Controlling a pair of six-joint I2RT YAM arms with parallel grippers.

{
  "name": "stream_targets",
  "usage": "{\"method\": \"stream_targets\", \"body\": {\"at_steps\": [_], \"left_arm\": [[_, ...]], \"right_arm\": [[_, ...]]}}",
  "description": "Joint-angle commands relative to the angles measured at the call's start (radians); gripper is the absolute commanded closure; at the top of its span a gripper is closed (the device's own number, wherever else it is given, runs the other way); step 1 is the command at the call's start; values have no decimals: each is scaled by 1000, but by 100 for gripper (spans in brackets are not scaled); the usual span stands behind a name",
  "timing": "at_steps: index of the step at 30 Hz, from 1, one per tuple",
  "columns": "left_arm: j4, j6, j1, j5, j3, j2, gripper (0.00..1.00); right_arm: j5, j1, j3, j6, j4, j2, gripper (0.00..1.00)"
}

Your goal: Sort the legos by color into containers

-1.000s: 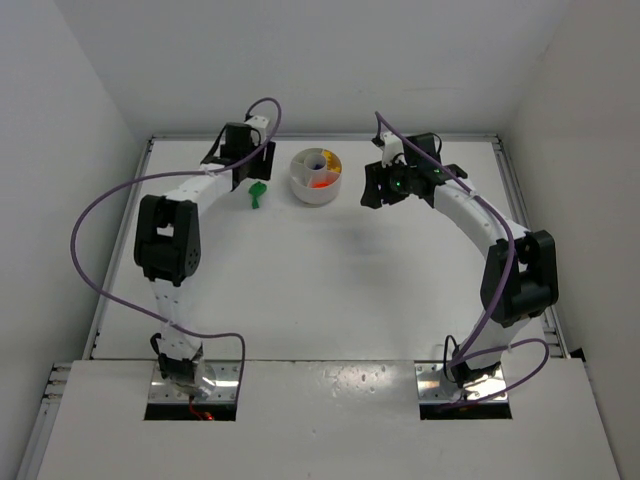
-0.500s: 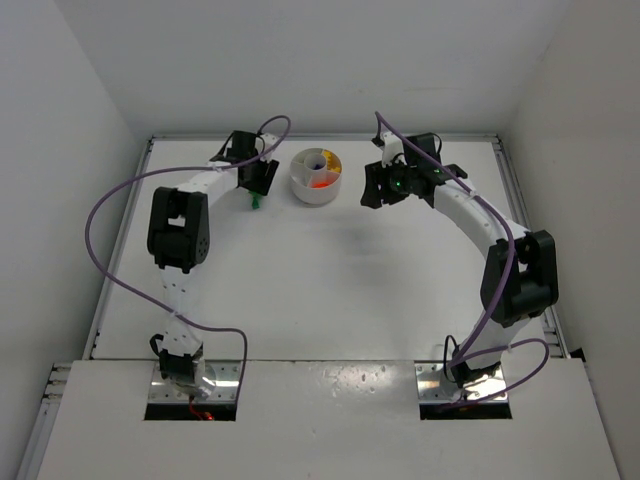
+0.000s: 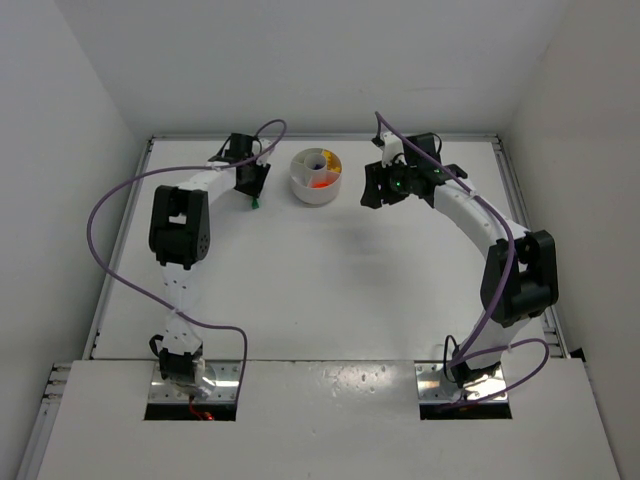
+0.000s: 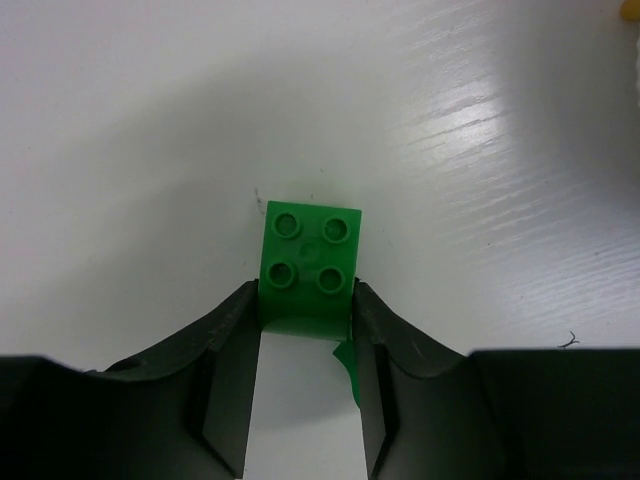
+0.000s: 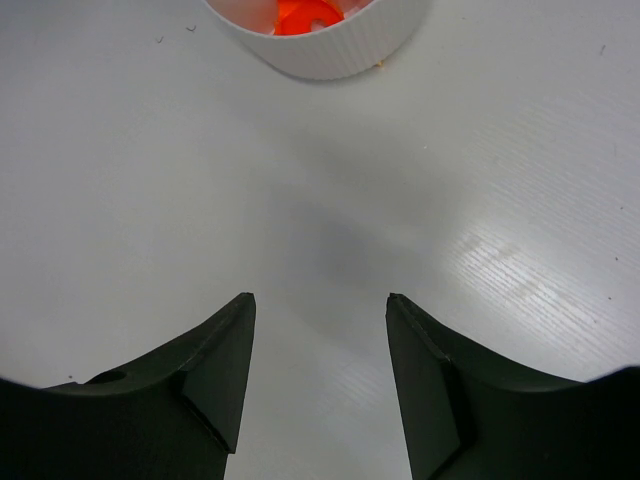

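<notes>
On the left, my left claw [image 4: 305,300] is down at the table [image 3: 330,270] with a finger on each side of the green brick [image 4: 310,265]. In the wrist view both fingers touch the brick's near end, so I read this as a pinch on it. The brick lies studs up on the white surface and is not lifted yet. From above it sits just left of the dish [image 3: 316,192], outside the rim.

In the middle, the dish already holds sorted pieces. There are orange-red bits [image 3: 320,182] in the near wedge and yellow ones [image 3: 333,162] in the wedge on the far right. Something dark lies in the centre well, too small for me to name. I can make out no green in any wedge.

On the right, my right claw [image 5: 318,305] hangs with its fingers spread and nothing between them, over bare table just beside the dish wall.

I see only one other loose piece on the table, a small green one right by the brick, so I judge the sorting nearly done. What is left is to lift this green brick and drop it into its own wedge, then the other green piece too.
</notes>
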Motion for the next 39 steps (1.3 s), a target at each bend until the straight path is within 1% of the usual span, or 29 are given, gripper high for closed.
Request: {"method": "stream_targets", "body": {"at_steps": [1,2,3,4,5,6,7,8,10,12,14,16,18,19,21,25,27,33,35,39], "left_arm": [[2,-6,7,1,29,-2,58],[2,-6,7,1,29,-2,60],[2,-6,17,12,29,-2,65],[2,-6,17,25,29,-26,69],[2,-6,17,62,29,-37,71],[2,30,26,87,19,-49,75],[-10,56,26,161,19,-81,76],[-25,84,26,202,19,-100,78],[-36,136,35,248,19,-152,79],[-84,178,35,315,61,-175,79],[-148,234,35,378,135,-189,76],[-191,282,35,401,217,-198,73],[-286,337,26,449,276,-198,69],[-317,392,11,449,320,-198,68],[-378,446,-14,432,347,-189,67],[-423,497,-54,417,387,-180,68],[-453,497,-69,417,410,-157,68],[-478,508,-128,398,474,-92,70],[-487,508,-152,366,493,-66,70],[-497,517,-164,328,505,-39,70]], "right_arm": [[-17,-4,25,-6,24,-18,44],[-17,-4,25,-6,24,-18,44],[-17,-4,25,-6,24,-18,44],[-17,-4,25,-6,24,-29,44],[-17,-4,25,-6,24,-29,44],[-17,-4,16,-6,24,-29,44],[-17,-4,16,-6,24,-38,44],[-17,-4,16,-6,24,-38,44],[-17,-4,16,-6,24,-38,44],[-17,-4,7,-6,24,-49,44],[-17,-4,7,-6,33,-58,44],[-17,-4,7,-6,33,-58,44],[-17,-4,7,-6,33,-58,44],[-17,-4,7,-6,33,-67,44],[-17,-4,-3,-6,33,-67,44],[-17,-4,-3,-6,33,-67,44],[-17,-4,-3,-6,33,-77,44],[-17,-4,-12,-6,42,-77,44],[-17,-4,-12,-6,42,-77,44],[-17,-4,-12,-15,42,-77,44]]}}
